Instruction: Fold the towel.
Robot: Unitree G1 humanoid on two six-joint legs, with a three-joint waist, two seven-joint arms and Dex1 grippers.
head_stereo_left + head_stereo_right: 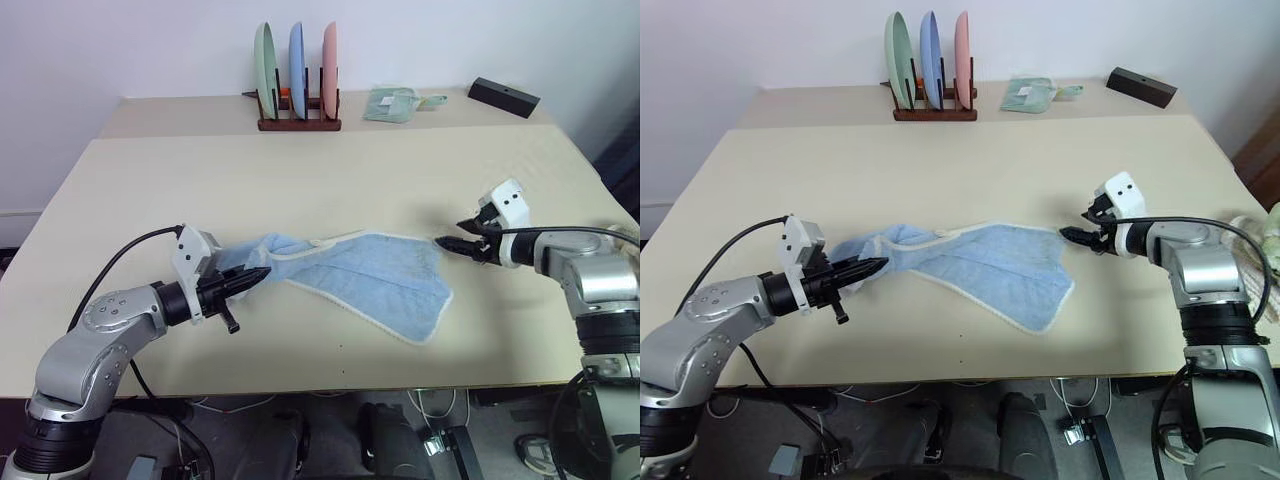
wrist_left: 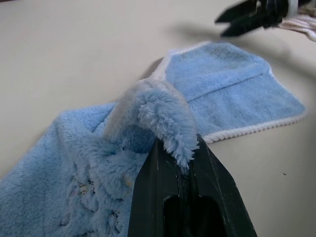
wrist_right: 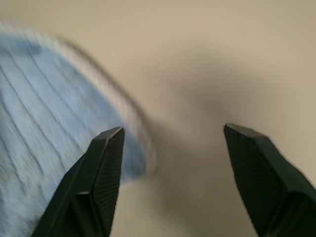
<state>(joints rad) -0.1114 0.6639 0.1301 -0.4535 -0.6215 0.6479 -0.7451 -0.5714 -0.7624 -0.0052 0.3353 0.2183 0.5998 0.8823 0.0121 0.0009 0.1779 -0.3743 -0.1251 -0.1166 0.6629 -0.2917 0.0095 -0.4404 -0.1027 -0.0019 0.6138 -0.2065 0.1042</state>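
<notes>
The light blue towel (image 1: 370,275) with white edge trim lies partly folded and skewed across the near middle of the table. Its left end is bunched and lifted off the surface. My left gripper (image 1: 262,275) is shut on that bunched end; in the left wrist view the fluffy cloth (image 2: 163,113) sticks up between the black fingers (image 2: 153,187). My right gripper (image 1: 449,234) hovers just past the towel's right corner, open and holding nothing. In the right wrist view its two fingers (image 3: 103,163) stand wide apart, with the towel's edge (image 3: 44,113) beside one of them.
A wooden rack (image 1: 297,122) with three upright plates stands at the back of the table (image 1: 300,170). A small pale green folded cloth (image 1: 392,103) and a black box (image 1: 504,96) lie at the back right. A cream-and-green bundle (image 1: 1260,235) sits at the right edge.
</notes>
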